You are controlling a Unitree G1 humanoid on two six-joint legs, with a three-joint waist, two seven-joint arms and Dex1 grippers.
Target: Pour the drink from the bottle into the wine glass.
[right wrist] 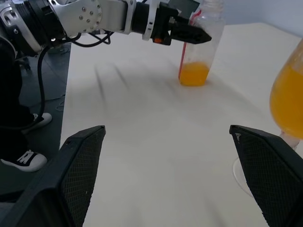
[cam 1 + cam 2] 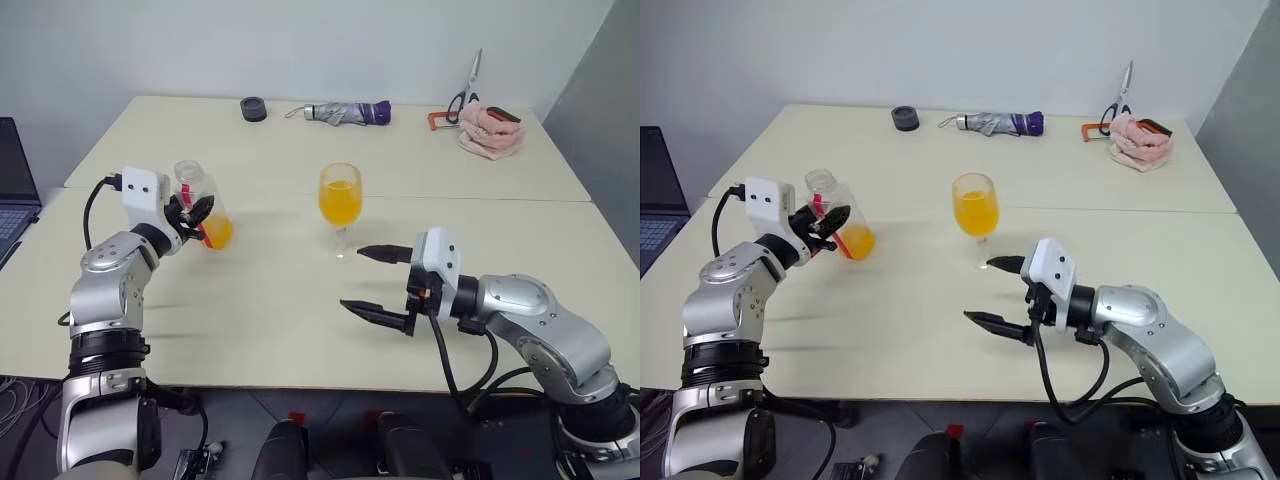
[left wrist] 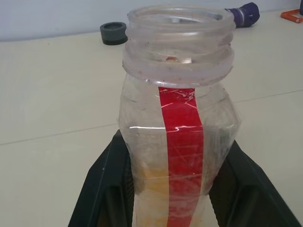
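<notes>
Your left tool (image 2: pixel 193 215) is clamped on the bottle (image 2: pixel 203 208), one black finger (image 3: pixel 106 189) on each side, holding it upright near the counter's (image 2: pixel 250 330) left side. The bottle is uncapped, its threaded mouth open, with a red label strip down its side. Only a shallow layer of the drink (image 2: pixel 217 233) sits at its bottom; whether its base touches the counter you cannot tell.

The wine glass (image 2: pixel 340 205) stands upright on the counter near the middle, well apart from the bottle, its bowl well over half full of orange liquid.

Your right tool (image 2: pixel 378 285) hovers just in front of the glass with its fingers spread wide and nothing between them.

At the far edge lie a small dark cap (image 2: pixel 254 108), a folded umbrella (image 2: pixel 348 113), scissors (image 2: pixel 466 92) and a pink cloth (image 2: pixel 490 130).
</notes>
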